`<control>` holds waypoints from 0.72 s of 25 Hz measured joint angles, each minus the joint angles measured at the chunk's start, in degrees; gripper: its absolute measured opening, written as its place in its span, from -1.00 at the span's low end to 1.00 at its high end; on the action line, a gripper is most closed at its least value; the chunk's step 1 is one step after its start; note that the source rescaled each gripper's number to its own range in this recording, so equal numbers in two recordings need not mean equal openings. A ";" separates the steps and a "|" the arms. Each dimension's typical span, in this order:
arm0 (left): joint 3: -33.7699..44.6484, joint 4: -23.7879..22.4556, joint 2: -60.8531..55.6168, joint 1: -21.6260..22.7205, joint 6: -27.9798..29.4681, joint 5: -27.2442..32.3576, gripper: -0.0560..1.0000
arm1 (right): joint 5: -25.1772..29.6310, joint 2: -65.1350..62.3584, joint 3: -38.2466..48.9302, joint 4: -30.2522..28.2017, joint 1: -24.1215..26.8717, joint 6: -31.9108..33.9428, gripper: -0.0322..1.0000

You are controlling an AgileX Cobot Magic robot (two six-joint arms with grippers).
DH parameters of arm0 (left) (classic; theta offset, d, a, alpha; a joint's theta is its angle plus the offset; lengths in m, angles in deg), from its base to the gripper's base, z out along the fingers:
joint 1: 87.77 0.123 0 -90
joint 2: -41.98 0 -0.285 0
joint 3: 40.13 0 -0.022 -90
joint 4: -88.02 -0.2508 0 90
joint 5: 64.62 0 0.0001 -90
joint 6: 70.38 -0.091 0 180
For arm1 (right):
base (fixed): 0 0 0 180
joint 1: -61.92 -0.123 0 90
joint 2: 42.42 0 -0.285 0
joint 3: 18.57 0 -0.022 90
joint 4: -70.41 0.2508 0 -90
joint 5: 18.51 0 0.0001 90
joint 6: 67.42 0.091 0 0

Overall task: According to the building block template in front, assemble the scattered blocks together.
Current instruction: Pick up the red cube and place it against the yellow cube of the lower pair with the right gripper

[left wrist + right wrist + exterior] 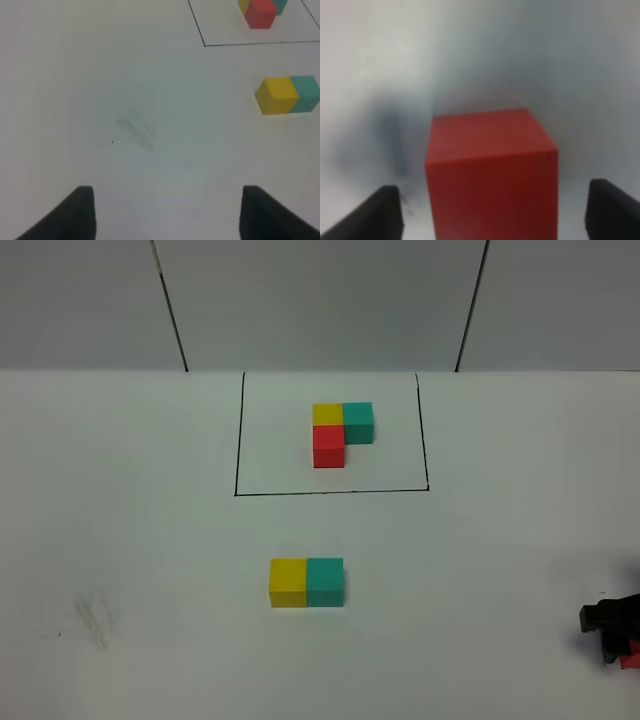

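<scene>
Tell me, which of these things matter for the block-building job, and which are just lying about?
Part of the job:
building block template inside the black rectangle
yellow cube and teal cube, touching side by side
red cube between the fingers of the open right pincer

Just there:
grey smudge on the white table
left pincer, open and empty

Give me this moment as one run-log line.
template: yellow-teal-red L | yellow cube + teal cube: touching, mid-table | red cube: apart, right edge | right gripper: open, straddling red cube | left gripper: open, holding nothing
</scene>
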 joint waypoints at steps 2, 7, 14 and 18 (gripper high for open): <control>0.00 0.00 0.00 0.00 0.00 0.00 -0.22 | 0.00 0.00 0.00 0.00 0.00 -0.31 -0.10; 0.00 0.00 0.00 0.00 0.00 0.00 -0.22 | 0.00 0.00 0.00 0.12 0.00 -0.69 -0.86; 0.00 0.00 0.00 0.00 0.00 0.00 -0.23 | 0.00 0.00 0.00 0.18 0.00 -1.04 -0.89; 0.00 0.00 0.00 0.00 0.00 0.00 -0.23 | 0.00 0.00 0.00 0.25 0.00 -1.12 -0.89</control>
